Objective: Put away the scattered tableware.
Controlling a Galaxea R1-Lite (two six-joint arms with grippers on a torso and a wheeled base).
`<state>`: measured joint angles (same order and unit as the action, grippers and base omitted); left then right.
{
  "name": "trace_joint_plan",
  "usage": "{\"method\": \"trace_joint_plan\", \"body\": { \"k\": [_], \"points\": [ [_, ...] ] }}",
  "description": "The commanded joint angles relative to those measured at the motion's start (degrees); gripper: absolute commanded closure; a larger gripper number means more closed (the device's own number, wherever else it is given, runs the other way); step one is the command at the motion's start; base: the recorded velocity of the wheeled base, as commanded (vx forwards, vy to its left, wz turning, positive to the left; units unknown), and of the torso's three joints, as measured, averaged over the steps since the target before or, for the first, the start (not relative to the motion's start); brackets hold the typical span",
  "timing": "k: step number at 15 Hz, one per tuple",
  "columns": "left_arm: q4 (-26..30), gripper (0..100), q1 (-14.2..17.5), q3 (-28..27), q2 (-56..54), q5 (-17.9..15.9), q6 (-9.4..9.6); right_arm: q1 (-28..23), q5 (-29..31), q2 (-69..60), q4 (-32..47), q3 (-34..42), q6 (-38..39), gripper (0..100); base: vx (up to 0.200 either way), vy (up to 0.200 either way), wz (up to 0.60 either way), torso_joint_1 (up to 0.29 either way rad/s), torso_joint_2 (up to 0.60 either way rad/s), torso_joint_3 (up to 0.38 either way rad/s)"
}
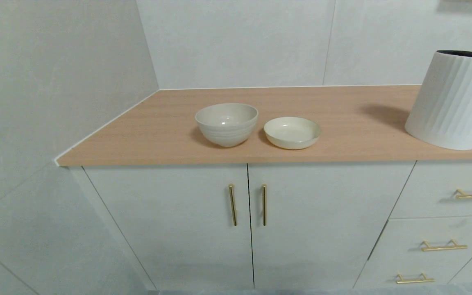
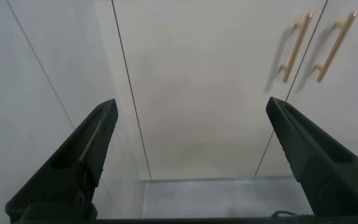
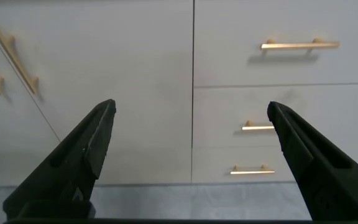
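**Bright, soft indoor light with weak shadows**

The light falls from above and from the robot's right. The pale grey ribbed ceramic bowl [image 1: 226, 123] and the cream shallow round dish [image 1: 292, 132] each lay a soft shadow to their left on the light brown wooden countertop [image 1: 342, 104]. The tall white ribbed cylindrical container [image 1: 453, 100] lays a wider shadow the same way. One small bright glint sits inside the bowl. The thin brass bar handles [image 1: 232, 205] throw faint shadows on the matte white cabinet doors [image 1: 170, 229], which are evenly lit. In the head view, straight lines lean near the edges, as on the pale tiled wall [image 1: 55, 82].
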<state>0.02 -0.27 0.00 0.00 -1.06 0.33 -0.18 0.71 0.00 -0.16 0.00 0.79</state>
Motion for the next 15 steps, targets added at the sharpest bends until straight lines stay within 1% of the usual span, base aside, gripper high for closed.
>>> {"method": "trace_joint_plan", "body": {
  "k": [1, 5, 8, 10, 15],
  "points": [
    [0.06, 0, 0.00, 0.00, 0.09, 0.01, 0.02, 0.01, 0.00, 0.09, -0.02, 0.00, 0.00, 0, 0.000, 0.000, 0.00, -0.163, 0.47, 0.290],
    [0.06, 0, 0.00, 0.00, 0.09, 0.01, 0.02, 0.01, 0.00, 0.09, -0.02, 0.00, 0.00, 0, 0.000, 0.000, 0.00, -0.139, 0.46, 0.310],
    [0.06, 0, 0.00, 0.00, 0.09, 0.01, 0.02, 0.01, 0.00, 0.09, -0.02, 0.00, 0.00, 0, 0.000, 0.000, 0.00, -0.082, 0.39, 0.284],
    [0.06, 0, 0.00, 0.00, 0.09, 0.01, 0.02, 0.01, 0.00, 0.09, -0.02, 0.00, 0.00, 0, 0.000, 0.000, 0.00, -0.032, 0.12, 0.083],
    [0.06, 0, 0.00, 0.00, 0.09, 0.09, 0.02, 0.01, 0.00, 0.00, -0.02, 0.00, -0.09, 0, 0.000, 0.000, 0.00, 0.000, 0.00, 0.000]
  ]
}}
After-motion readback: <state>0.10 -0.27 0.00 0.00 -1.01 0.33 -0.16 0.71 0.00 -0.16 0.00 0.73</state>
